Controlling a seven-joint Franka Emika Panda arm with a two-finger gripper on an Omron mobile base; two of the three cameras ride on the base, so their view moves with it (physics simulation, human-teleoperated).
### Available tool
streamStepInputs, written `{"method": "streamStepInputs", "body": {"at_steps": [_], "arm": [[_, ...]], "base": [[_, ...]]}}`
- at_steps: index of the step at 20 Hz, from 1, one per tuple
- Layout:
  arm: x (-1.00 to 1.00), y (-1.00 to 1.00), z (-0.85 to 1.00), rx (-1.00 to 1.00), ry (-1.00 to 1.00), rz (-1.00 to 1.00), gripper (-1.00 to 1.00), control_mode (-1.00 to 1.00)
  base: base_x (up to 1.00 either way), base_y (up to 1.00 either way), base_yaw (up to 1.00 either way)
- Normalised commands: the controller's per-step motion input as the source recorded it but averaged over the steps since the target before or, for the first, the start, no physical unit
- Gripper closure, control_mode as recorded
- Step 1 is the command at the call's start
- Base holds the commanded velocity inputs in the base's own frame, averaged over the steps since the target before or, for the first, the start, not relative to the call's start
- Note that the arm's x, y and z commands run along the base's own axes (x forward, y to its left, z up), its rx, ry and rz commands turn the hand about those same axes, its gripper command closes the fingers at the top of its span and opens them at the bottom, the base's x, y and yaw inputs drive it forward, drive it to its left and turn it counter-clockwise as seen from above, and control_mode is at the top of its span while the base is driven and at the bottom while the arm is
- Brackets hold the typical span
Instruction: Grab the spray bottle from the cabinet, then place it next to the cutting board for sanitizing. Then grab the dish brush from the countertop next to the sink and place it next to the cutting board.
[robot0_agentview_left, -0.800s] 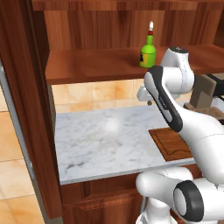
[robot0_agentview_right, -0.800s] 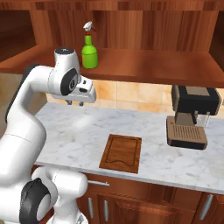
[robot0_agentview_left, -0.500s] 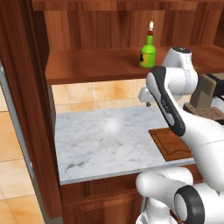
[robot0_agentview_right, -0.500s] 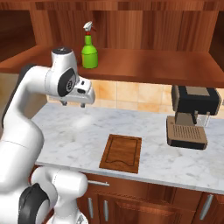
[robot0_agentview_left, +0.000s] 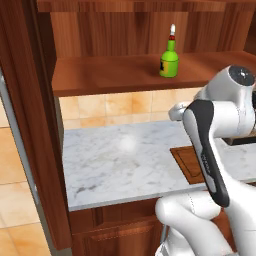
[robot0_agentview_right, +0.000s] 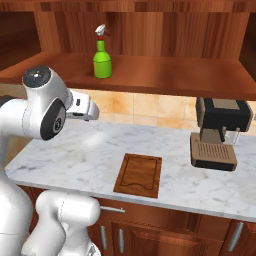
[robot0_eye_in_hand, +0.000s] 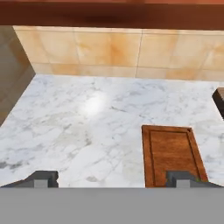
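The green spray bottle (robot0_agentview_left: 169, 60) (robot0_agentview_right: 102, 55) stands upright on the plank shelf of the reddish cabinet (robot0_agentview_left: 110, 75) (robot0_agentview_right: 165, 75). The dark brown cutting board (robot0_agentview_right: 139, 174) (robot0_agentview_left: 189, 162) (robot0_eye_in_hand: 170, 153) lies flat on the marble countertop (robot0_agentview_left: 115, 160) (robot0_agentview_right: 80, 155) (robot0_eye_in_hand: 87, 118). My gripper (robot0_eye_in_hand: 113, 179) hangs open below the shelf, above the countertop and left of the board. Its fingertips (robot0_eye_in_hand: 43, 178) stand wide apart with nothing between them. The bottle sits above and behind the hand (robot0_agentview_right: 82, 107) (robot0_agentview_left: 177, 111). The dish brush and the sink are out of view.
A black and brown coffee machine (robot0_agentview_right: 217, 132) stands on the counter right of the board, and its edge shows in the hand view (robot0_eye_in_hand: 220, 98). A tall wooden side wall (robot0_agentview_left: 30, 125) closes the counter's left end. Tan tiles (robot0_eye_in_hand: 118, 48) line the back wall.
The arm's upper joints have shifted well to the left in the right base view. The hand stays under the shelf, still open. Bottle and board have not moved.
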Motion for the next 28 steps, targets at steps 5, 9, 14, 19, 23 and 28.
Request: {"method": "streamStepInputs", "body": {"at_steps": [5,9,14,19,23,28], "arm": [[-0.53,0.00,0.85,-0.03,-0.38,0.00,-1.00,-1.00],[-0.40,0.00,0.76,-0.02,-0.34,-0.02,-1.00,-1.00],[-0.36,0.00,0.63,-0.01,-0.34,-0.04,-1.00,-1.00],[-0.25,0.00,0.52,0.00,-0.34,-0.04,-1.00,-1.00],[-0.06,0.00,0.49,0.00,-0.26,-0.02,-1.00,-1.00],[0.01,0.00,0.39,0.00,-0.06,0.00,-1.00,-1.00]], "base": [[0.00,0.00,0.00],[0.00,0.00,0.00],[0.00,0.00,0.00],[0.00,0.00,0.00],[0.00,0.00,0.00],[0.00,0.00,0.00]]}}
